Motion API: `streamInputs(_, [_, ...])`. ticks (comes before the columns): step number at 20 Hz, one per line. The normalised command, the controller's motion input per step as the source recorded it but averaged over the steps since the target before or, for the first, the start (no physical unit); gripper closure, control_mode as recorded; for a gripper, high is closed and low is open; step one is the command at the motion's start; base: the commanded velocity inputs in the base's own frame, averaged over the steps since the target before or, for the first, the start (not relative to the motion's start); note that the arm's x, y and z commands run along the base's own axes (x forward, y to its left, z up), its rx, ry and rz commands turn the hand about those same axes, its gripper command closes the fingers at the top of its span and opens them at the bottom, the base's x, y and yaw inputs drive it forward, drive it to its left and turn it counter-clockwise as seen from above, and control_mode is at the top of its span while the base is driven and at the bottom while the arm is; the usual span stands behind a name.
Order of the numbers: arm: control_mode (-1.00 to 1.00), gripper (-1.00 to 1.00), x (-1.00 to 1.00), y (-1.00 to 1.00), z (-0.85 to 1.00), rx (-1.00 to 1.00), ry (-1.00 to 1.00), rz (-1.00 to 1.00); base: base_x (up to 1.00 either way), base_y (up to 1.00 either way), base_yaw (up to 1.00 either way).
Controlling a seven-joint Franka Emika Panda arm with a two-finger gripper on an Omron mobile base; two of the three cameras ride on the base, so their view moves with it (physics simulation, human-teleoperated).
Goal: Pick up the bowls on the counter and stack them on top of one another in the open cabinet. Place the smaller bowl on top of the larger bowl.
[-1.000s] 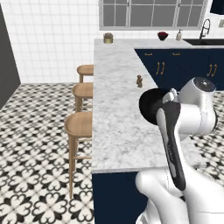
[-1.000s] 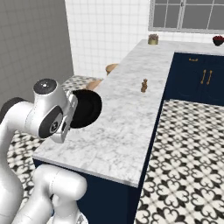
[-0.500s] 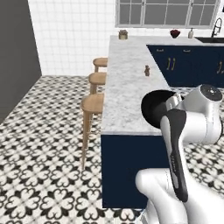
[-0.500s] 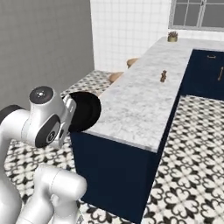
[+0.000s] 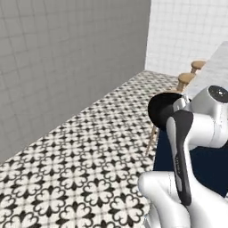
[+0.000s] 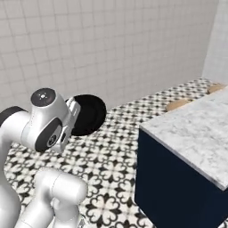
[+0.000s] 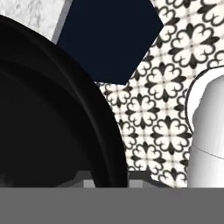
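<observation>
Holding a round glossy black bowl (image 5: 164,110) at my wrist, I carry it away from the counter; my pincer (image 7: 107,178) is closed thin on its rim, the wall of the bowl caught between the fingers. In the hand view the dark bowl (image 7: 52,113) takes up the whole left side, its curved lip running down to my fingertips at the bottom.

Beyond the bowl's lip lies the black-and-white patterned tile floor (image 7: 162,100), wide and bare. In the same view, above my pincer, the navy blue base (image 7: 109,39) of the counter shows one sharp corner, with a sliver of white-grey veined marble top (image 7: 39,15) over it.

From the right base camera the bowl (image 6: 87,115) stands on edge beside my wrist, its open face turned back toward the camera. The marble counter (image 6: 191,133) sits well apart to my right, its near corner and straight edge pointing my way, with open floor between. Round wooden stools (image 5: 187,80) line the counter's far side. To my left, the floor runs unbroken to a grey wall (image 5: 67,58).
</observation>
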Motion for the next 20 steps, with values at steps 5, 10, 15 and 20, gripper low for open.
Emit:
streamInputs(5, [1.00,1.00,0.00,0.00,0.00,0.00,0.00,0.00,-0.22,-0.30,0.97])
streamInputs(10, [1.00,1.00,0.00,0.00,0.00,0.00,0.00,0.00,-0.30,-0.40,0.93])
streamInputs(15, [1.00,1.00,0.00,0.00,0.00,0.00,0.00,0.00,-0.39,-0.48,0.90])
streamInputs(20, [1.00,1.00,0.00,0.00,0.00,0.00,0.00,0.00,-0.51,-0.68,0.84])
